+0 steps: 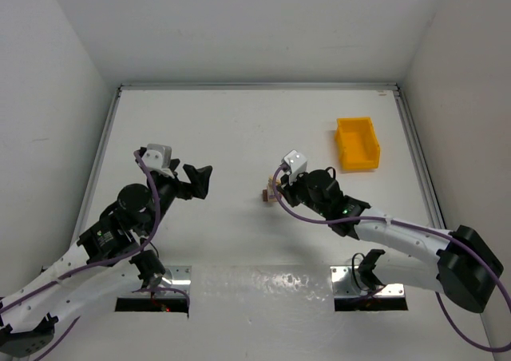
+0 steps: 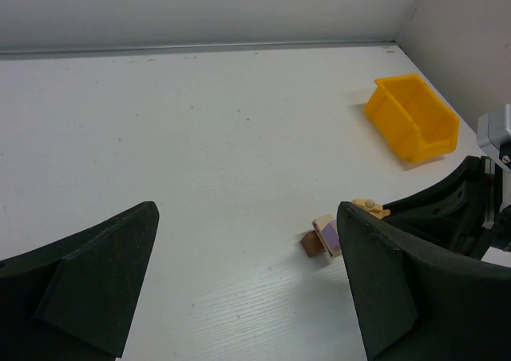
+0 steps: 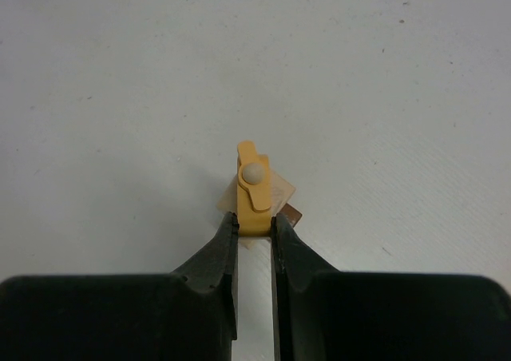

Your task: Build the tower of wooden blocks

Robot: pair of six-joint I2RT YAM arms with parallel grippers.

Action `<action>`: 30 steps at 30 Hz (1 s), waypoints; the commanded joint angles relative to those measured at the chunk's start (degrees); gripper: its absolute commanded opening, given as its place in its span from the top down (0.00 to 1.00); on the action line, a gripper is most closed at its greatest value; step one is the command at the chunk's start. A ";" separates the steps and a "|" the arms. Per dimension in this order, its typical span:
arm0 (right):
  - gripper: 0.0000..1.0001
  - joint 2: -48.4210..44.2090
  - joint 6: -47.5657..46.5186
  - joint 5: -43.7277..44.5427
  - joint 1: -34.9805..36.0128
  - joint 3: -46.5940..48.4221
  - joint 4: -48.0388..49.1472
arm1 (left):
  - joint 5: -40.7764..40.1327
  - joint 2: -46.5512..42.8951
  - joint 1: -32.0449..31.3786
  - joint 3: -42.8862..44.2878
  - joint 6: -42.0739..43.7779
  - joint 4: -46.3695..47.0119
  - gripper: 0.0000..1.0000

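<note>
Right hand [image 3: 255, 221] pinching a yellow pegged piece [image 3: 254, 187] just by a tan block [image 3: 281, 192] and brown block [image 3: 292, 212] at table [image 1: 239, 121] centre, left hand [image 1: 200, 179] spread wide at their 9 o'clock, yellow bin [image 1: 357, 144] at 2 o'clock

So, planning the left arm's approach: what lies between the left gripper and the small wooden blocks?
Nothing: the top view shows only bare table between the left gripper and the blocks; the left wrist view agrees.
</note>
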 commanded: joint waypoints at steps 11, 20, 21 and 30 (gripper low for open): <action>1.00 0.00 1.24 -1.23 0.08 -0.68 3.85 | 0.35 -0.12 0.74 -0.23 0.64 2.07 0.09; 0.99 -0.35 1.51 -1.05 0.08 -1.30 3.76 | 0.44 -0.03 0.74 -0.23 0.55 2.07 0.09; 0.99 -0.35 1.59 -0.96 0.08 -1.30 3.76 | 0.44 -0.03 0.74 -0.23 0.55 2.07 0.09; 0.89 -0.44 1.68 -1.14 0.08 -1.47 4.03 | 0.53 -0.12 0.82 -0.23 0.46 2.07 0.09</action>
